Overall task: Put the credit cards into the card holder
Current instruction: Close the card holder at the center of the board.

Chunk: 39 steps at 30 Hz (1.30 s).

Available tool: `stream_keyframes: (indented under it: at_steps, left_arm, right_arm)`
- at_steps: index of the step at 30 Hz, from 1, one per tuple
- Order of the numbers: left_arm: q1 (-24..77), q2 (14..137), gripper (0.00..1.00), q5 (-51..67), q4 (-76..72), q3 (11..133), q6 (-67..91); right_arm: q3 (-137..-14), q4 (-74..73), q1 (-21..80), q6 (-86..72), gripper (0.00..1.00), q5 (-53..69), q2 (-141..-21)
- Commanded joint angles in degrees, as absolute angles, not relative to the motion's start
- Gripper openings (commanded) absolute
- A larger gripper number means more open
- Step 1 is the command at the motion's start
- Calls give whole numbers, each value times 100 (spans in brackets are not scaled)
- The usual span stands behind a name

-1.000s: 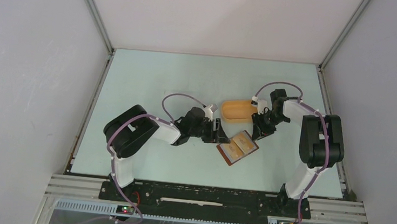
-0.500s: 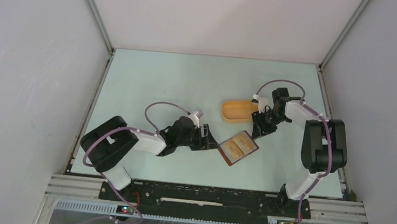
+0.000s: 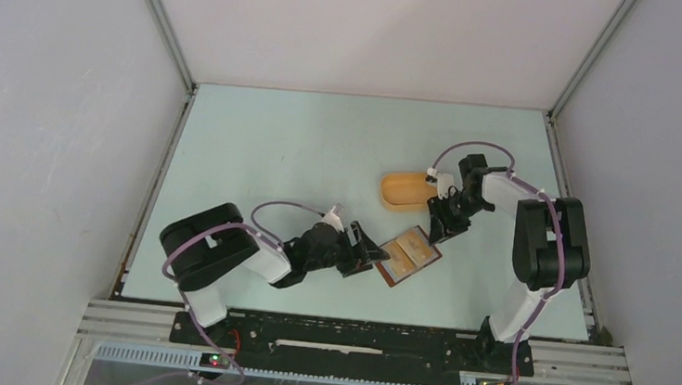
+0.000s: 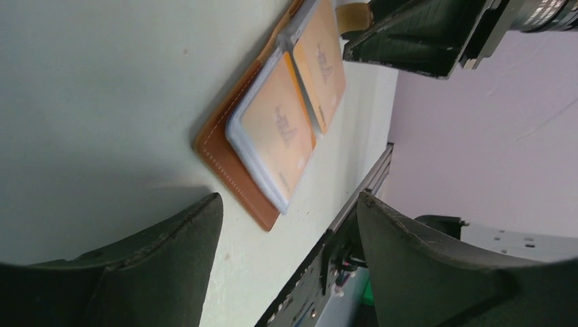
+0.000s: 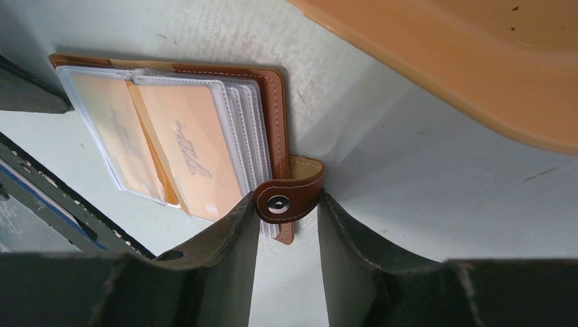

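The card holder (image 3: 409,254) lies open on the table, brown leather with clear sleeves showing orange inserts. It also shows in the left wrist view (image 4: 235,174) and the right wrist view (image 5: 272,95). My right gripper (image 3: 434,227) is closing on its snap flap (image 5: 290,197) at the holder's far right corner. My left gripper (image 3: 371,254) is open and empty, low at the holder's near left corner, jaws wide in the left wrist view (image 4: 290,201). No loose pale credit cards show in any view.
An orange-yellow oval tray (image 3: 407,189) stands just behind the card holder, close to my right gripper, and fills the top of the right wrist view (image 5: 443,68). The table's front rail (image 4: 361,197) lies near the left gripper.
My left arm has swung toward the near edge and its gripper has come to the holder's left corner. My right gripper and the holder shifted slightly left.
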State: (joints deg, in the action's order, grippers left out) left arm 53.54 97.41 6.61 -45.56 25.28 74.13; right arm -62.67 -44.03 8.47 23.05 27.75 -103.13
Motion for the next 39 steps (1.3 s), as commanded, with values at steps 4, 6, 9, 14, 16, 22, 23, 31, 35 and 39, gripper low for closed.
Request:
stream_keyframes:
  at_steps: [4,6,9,14,16,22,23,31,35,39]
  left_arm:
    - [5473,10828,78,74,-4919,2534,7911]
    - [5484,10920,77,43,-5366,2501,7919]
    - [5484,10878,77,9,-5736,2488,7755]
    - [5485,11032,77,131,-6723,2521,7592]
    - [5494,11159,77,209,-7058,2548,7620]
    - [5493,11429,77,287,-8049,2488,7680]
    - [5493,11402,77,283,-8052,2502,7616]
    - [5493,11401,78,555,-8142,2863,7358]
    - [5493,11340,80,510,-8243,2803,7300]
    - [5494,11291,81,469,-8605,2631,7328]
  right_arm:
    - [-6406,-4608,931,2337,42,2993,-10450]
    - [-6407,-4622,932,2338,42,3032,-10446]
    - [-6403,-4629,945,2337,41,3063,-10443]
    - [-6415,-4670,959,2347,40,3098,-10434]
    - [-6411,-4680,958,2347,40,3099,-10425]
    - [-6409,-4682,958,2347,40,3105,-10430]
    - [-6414,-4672,958,2347,40,3109,-10425]
    - [-6412,-4680,949,2347,40,3111,-10410]
    - [-6414,-4679,949,2342,40,3111,-10415]
    - [-6413,-4682,942,2333,40,3089,-10409]
